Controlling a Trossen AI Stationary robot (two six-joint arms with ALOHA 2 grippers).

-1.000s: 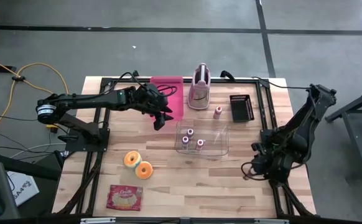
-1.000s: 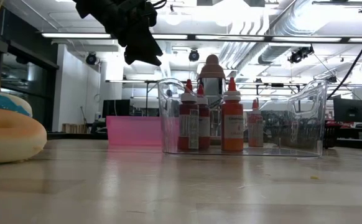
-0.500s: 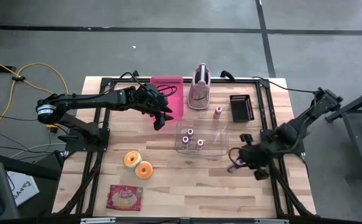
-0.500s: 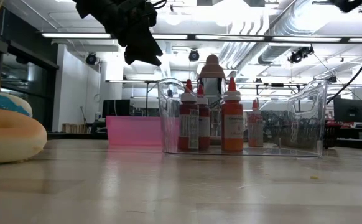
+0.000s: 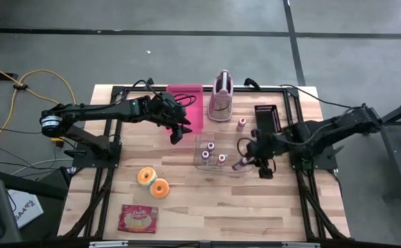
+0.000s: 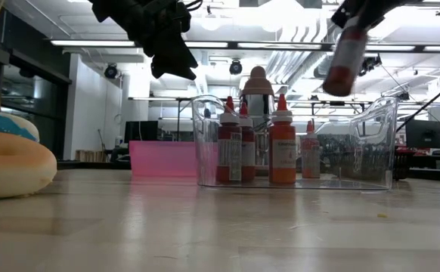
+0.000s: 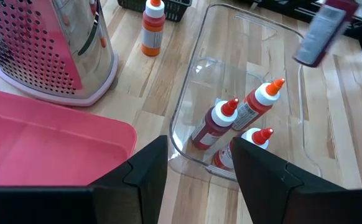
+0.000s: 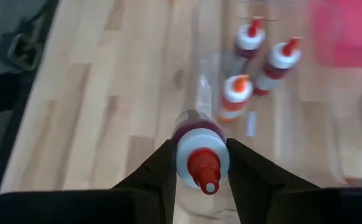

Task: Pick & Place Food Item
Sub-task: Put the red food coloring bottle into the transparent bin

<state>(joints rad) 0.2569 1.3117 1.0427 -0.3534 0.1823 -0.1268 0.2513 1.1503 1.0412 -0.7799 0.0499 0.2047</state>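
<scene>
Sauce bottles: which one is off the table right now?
The bottle clamped in the right gripper, carried in the air above the clear bin. Three bottles stand inside the bin; one stands on the table behind it.

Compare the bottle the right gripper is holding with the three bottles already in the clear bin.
The held bottle hangs in the air, clamped in the right gripper; the three bottles stand on the floor of the clear bin. The held bottle is tilted above the bin's right end in the low view; the three stand upright, grouped at its left end. All are small squeeze bottles with red pointed caps.
</scene>
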